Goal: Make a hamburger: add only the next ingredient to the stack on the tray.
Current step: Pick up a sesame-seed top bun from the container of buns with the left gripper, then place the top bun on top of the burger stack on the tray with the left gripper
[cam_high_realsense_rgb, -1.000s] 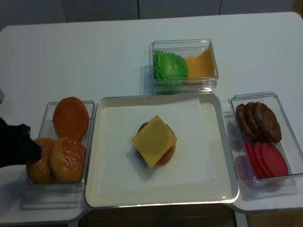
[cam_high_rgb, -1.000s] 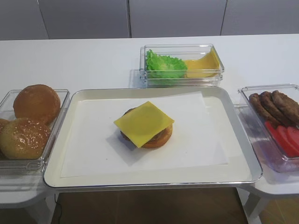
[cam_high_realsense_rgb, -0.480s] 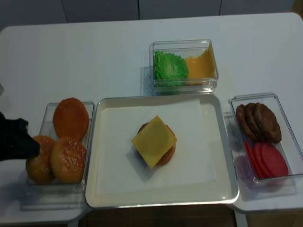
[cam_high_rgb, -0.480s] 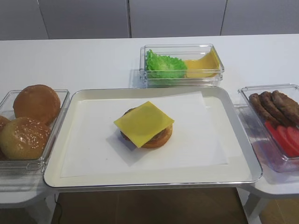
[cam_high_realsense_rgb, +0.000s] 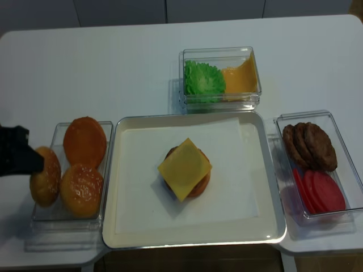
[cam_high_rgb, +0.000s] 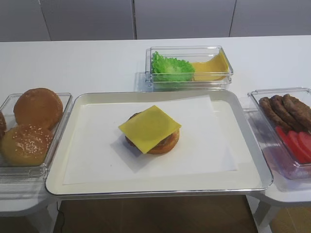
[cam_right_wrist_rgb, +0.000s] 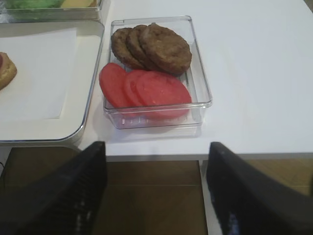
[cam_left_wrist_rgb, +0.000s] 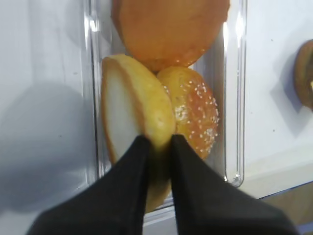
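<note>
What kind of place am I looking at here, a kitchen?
Probably a staged burger-assembly station, not a working kitchen: a plain white table, clear boxes of sorted ingredients like lettuce and tomato slices, and a lined tray holding a half-built burger.

A robot test bench set up like a fast-food counter, not a real kitchen: a plain white table point(cam_high_realsense_rgb: 113, 62) stands before blank grey wall panels point(cam_high_rgb: 87, 19). At its middle lies a cream tray point(cam_high_realsense_rgb: 266, 170) with a paper liner. Clear plastic boxes ring the tray: buns point(cam_high_realsense_rgb: 85, 141) to its left, lettuce point(cam_high_realsense_rgb: 204, 79) and cheese point(cam_high_realsense_rgb: 239, 78) behind it, patties point(cam_high_realsense_rgb: 309, 144) and tomato slices point(cam_high_realsense_rgb: 320, 190) to its right. The food looks glossy and uniform, like plastic props
</note>
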Available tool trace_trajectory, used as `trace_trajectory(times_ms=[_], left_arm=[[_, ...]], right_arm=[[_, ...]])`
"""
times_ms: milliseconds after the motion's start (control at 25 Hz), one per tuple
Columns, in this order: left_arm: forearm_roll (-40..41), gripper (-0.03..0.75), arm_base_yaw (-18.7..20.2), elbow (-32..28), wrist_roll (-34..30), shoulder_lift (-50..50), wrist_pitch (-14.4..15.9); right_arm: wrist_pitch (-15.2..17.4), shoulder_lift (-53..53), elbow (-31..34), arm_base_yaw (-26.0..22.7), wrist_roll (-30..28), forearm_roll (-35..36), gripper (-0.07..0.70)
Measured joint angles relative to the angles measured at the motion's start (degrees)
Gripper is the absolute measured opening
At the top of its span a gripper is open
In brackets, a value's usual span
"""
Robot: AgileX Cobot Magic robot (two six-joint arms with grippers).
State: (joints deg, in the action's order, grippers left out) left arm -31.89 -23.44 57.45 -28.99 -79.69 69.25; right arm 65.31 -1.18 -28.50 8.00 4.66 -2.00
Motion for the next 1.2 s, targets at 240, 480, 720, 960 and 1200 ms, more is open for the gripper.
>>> trace_trajectory(times_ms=[240, 480, 720, 960, 1200], left_arm=[[-1.7, 0.089, 0.0, 3.5, 0.0, 0.2, 0.3], [-4.9, 0.083, 0.0, 8.4, 0.2, 0.2, 0.5], [-10.7, 0.078, 1.1, 9.5, 0.2, 0.2, 0.5], [-14.9, 0.077, 10.6, 9.5, 0.2, 0.2, 0.5], [-20.1, 0.077, 23.7, 9.5, 1.7, 0.2, -3.1]], right_arm=[[0.0, 0.0, 0.0, 0.0, 0.0, 0.0, 0.498], [0.0, 0.0, 0.0, 0.0, 0.2, 0.0, 0.498], [0.1, 0.0, 0.0, 0.0, 0.2, 0.0, 0.499], [0.1, 0.0, 0.0, 0.0, 0.2, 0.0, 0.498], [0.1, 0.0, 0.0, 0.0, 0.2, 0.0, 0.498]])
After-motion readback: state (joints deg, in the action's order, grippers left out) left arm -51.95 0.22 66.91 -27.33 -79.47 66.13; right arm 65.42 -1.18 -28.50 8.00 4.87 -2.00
